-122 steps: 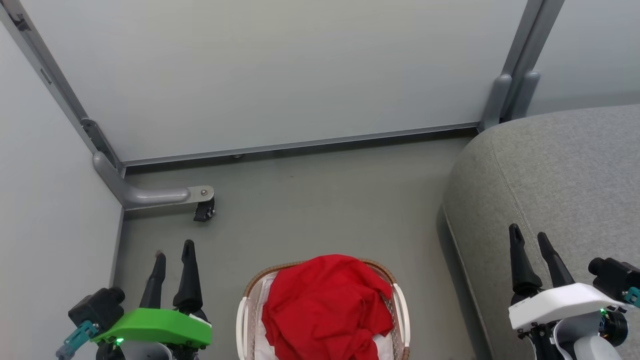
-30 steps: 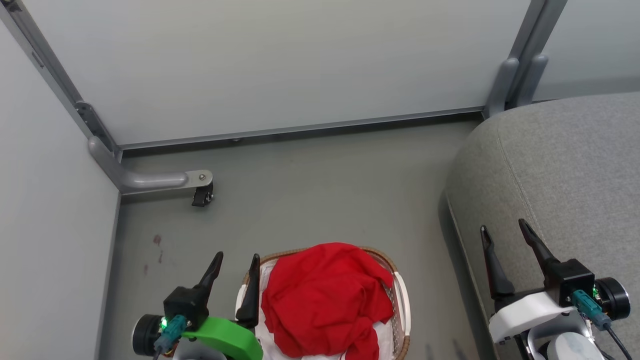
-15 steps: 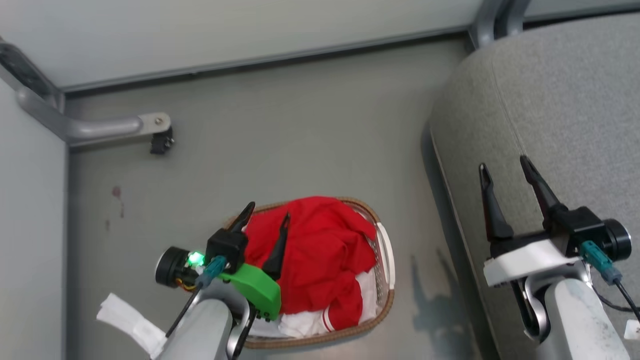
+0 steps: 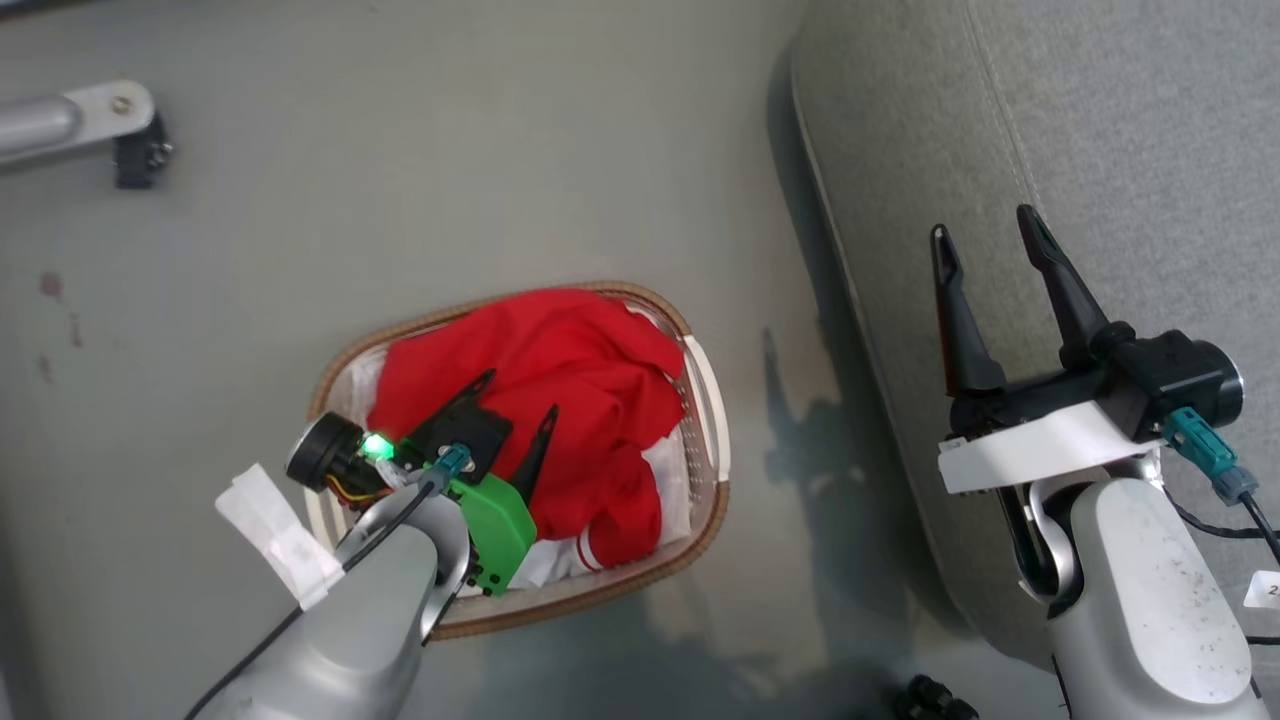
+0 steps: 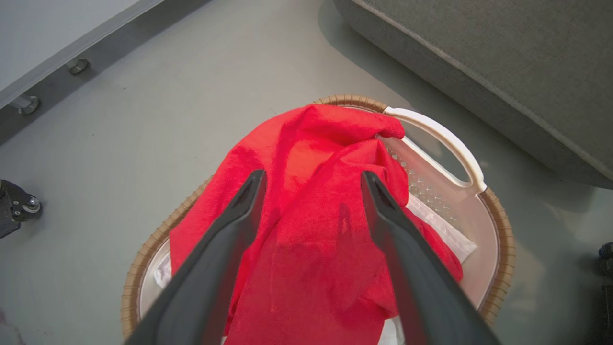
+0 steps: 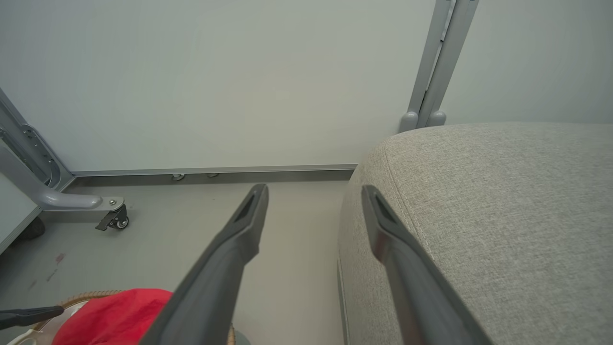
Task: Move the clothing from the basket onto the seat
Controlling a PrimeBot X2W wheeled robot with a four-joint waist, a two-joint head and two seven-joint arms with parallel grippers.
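Bright red clothing (image 4: 560,370) (image 5: 316,201) lies heaped in the small oval white basket (image 4: 705,400) (image 5: 450,143) with a brown woven rim, on the floor. White fabric with red stripe trim peeks out at the heap's near edge. My left gripper (image 4: 520,395) (image 5: 311,179) hangs open just above the red heap, fingers apart over it, nothing held. My right gripper (image 4: 985,235) (image 6: 313,191) stands open above the edge of the grey seat (image 4: 1100,130) (image 6: 503,201), holding nothing. The red clothing (image 6: 110,316) also shows low in the right wrist view.
A grey metal frame foot with a black caster (image 4: 135,150) (image 6: 112,220) stands on the floor at the far left. Pale wall panels (image 6: 215,81) with grey posts (image 6: 436,62) close the back. Bare floor (image 4: 450,150) lies between the basket and the wall.
The head camera has tilted down, so the basket sits higher in the picture. My left gripper has reached further over the red heap. The right gripper stays open over the seat's edge.
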